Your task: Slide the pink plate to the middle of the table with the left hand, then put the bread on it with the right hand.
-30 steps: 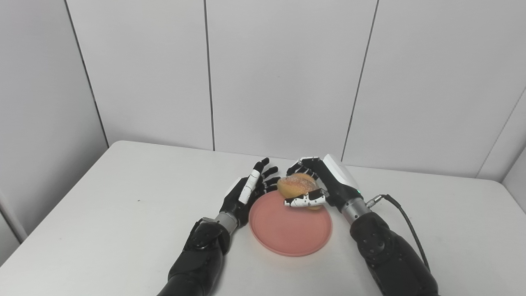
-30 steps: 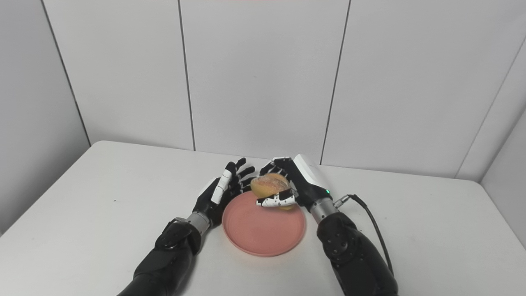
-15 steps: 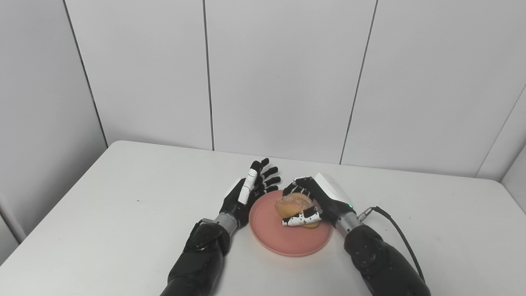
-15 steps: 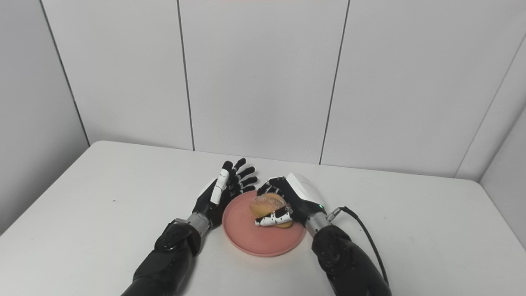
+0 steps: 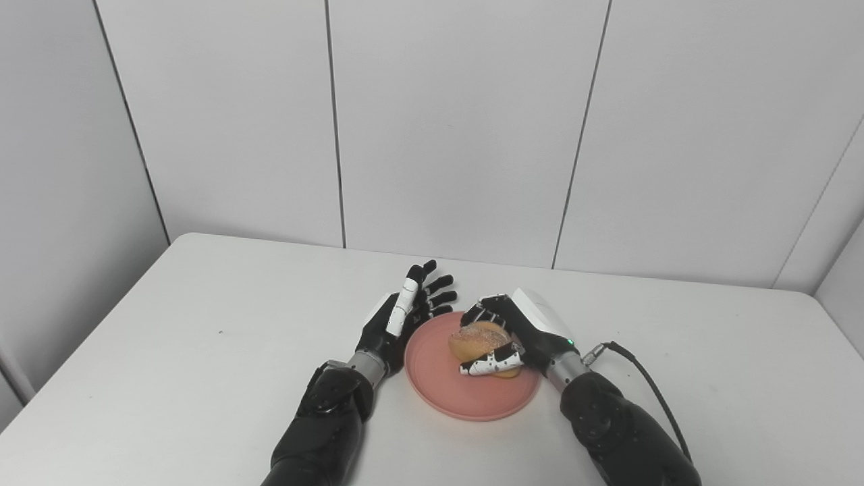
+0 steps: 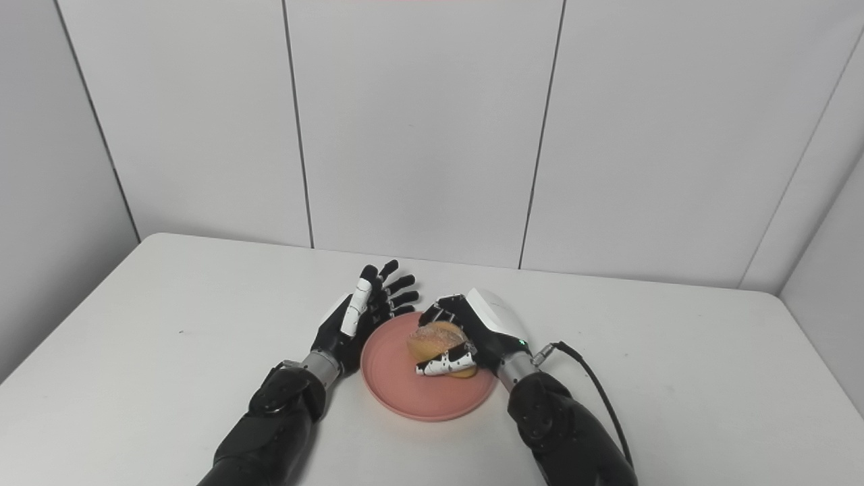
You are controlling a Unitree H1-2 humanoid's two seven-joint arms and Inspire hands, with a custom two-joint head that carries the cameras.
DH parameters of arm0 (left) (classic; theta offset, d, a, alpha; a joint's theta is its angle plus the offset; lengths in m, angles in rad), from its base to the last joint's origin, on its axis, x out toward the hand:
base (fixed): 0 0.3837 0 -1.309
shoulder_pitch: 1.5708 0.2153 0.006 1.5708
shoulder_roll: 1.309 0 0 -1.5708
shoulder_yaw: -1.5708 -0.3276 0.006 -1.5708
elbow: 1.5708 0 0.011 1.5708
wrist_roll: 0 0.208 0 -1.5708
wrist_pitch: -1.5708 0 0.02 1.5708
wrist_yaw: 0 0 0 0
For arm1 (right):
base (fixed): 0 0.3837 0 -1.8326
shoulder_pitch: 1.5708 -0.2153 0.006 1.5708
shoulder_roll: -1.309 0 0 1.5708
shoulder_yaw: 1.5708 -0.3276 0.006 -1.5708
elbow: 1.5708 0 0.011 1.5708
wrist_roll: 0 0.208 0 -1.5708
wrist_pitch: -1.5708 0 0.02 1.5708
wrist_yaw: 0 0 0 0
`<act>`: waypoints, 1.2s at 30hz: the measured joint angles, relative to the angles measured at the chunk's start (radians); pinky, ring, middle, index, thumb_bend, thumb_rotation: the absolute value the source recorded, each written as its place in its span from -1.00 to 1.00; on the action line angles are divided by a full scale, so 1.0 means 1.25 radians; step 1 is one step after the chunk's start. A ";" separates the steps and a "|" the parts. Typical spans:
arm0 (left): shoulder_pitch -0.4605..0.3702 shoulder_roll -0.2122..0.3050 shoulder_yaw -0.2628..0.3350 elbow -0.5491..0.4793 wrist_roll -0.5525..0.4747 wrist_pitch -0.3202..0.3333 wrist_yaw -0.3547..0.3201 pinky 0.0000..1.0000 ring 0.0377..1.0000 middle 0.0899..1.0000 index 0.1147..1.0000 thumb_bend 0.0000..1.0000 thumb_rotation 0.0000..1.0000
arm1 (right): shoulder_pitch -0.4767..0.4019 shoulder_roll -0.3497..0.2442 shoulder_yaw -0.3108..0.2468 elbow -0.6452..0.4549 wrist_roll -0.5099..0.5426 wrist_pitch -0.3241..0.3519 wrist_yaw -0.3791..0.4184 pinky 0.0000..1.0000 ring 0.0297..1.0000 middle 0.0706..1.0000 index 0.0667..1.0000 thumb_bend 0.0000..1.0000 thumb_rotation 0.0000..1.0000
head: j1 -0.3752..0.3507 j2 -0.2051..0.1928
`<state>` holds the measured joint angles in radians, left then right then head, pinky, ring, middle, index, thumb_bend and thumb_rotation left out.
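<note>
The pink plate (image 5: 459, 395) lies on the white table (image 5: 202, 351), near its middle. A golden bread roll (image 5: 478, 337) rests low over the plate's far half, and my right hand (image 5: 520, 331) is shut on it, thumb in front and fingers curled behind. My left hand (image 5: 403, 317) stands open at the plate's left rim, fingers spread and pointing away from me, holding nothing. Whether it touches the rim I cannot tell.
A black cable (image 5: 648, 385) runs from my right wrist across the table to the right. White wall panels (image 5: 459, 121) close off the table's far edge.
My right hand has come down and toward me with the bread, from above the plate's far rim to low over the plate. The left hand has stayed put. The camera has shifted slightly.
</note>
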<state>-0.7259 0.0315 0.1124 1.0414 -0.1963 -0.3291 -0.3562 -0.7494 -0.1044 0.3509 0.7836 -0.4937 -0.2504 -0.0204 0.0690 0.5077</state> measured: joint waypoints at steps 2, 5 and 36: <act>0.000 0.000 -0.001 0.003 0.000 0.000 0.000 0.73 0.84 0.88 1.00 0.73 0.92 | 0.000 0.000 -0.008 0.000 0.018 -0.005 0.007 -0.11 0.01 0.06 0.08 0.61 -0.74 | 0.000 0.000; 0.000 0.000 -0.002 0.004 0.000 0.000 0.001 0.74 0.83 0.87 1.00 0.72 0.93 | 0.001 0.000 -0.016 -0.005 0.034 -0.007 0.010 0.06 0.15 0.21 0.26 0.96 -0.65 | 0.000 0.000; -0.009 -0.002 0.014 0.022 0.000 -0.034 0.027 0.85 0.84 0.88 0.99 0.82 0.72 | 0.075 0.063 -0.201 -0.058 0.171 -0.087 -0.157 0.84 0.87 0.88 0.99 0.50 0.81 | -0.017 0.001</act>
<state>-0.7369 0.0292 0.1300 1.0685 -0.1966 -0.3721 -0.3224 -0.6562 -0.0255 0.0996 0.7112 -0.2804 -0.3590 -0.2164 0.0476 0.5093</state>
